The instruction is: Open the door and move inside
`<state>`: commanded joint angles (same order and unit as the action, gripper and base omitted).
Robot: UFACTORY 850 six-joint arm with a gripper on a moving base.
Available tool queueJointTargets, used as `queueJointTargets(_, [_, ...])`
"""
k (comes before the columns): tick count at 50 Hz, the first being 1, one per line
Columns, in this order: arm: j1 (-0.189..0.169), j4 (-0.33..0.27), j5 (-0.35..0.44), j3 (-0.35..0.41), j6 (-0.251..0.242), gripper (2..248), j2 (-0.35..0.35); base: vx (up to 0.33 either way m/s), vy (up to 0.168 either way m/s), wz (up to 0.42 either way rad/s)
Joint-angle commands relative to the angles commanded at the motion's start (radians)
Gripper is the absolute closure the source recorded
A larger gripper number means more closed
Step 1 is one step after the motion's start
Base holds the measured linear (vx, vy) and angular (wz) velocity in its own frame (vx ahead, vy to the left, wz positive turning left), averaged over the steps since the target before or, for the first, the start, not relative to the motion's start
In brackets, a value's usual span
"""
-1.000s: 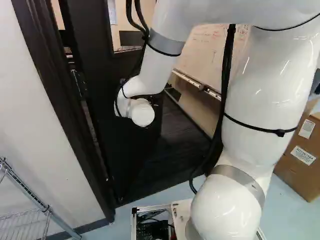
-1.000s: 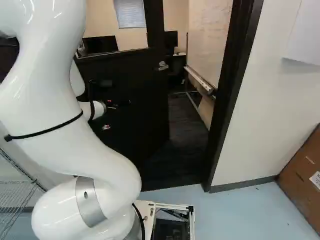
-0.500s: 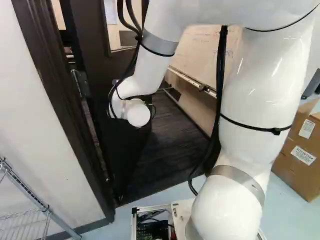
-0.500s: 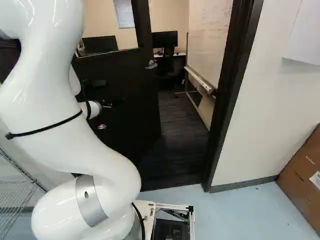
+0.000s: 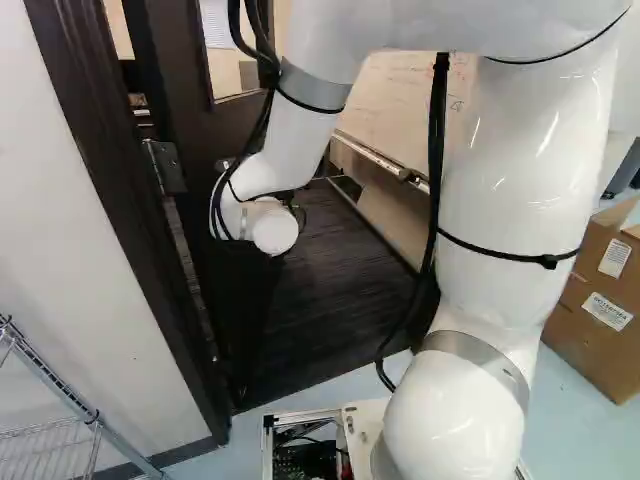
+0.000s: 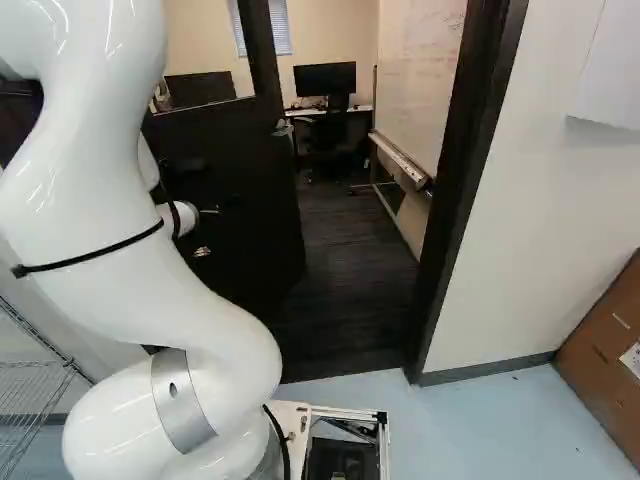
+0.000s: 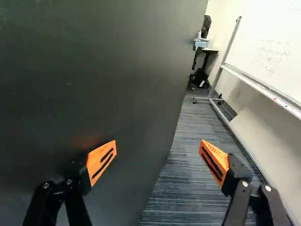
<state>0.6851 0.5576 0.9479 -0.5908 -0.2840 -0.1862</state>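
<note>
your gripper [image 6: 212, 211] has its fingers apart by the open door [image 6: 258, 200], centre-left in the right base view.

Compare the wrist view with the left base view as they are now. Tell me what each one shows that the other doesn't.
Only the wrist view shows the fingers, standing apart with their orange pads, one of them in front of the door.

Only the left base view shows the arm's white links, the door frame, the wire rack and the cardboard box.

Both show the door standing open, the whiteboard beyond it and the dark floor inside.
</note>
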Motion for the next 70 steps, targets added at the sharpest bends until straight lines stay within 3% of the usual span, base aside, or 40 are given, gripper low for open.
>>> queueJointTargets(70, [0.005, -0.303, 0.07, -0.006, 0.0, 3, -0.005, 0.0, -0.001, -0.007])
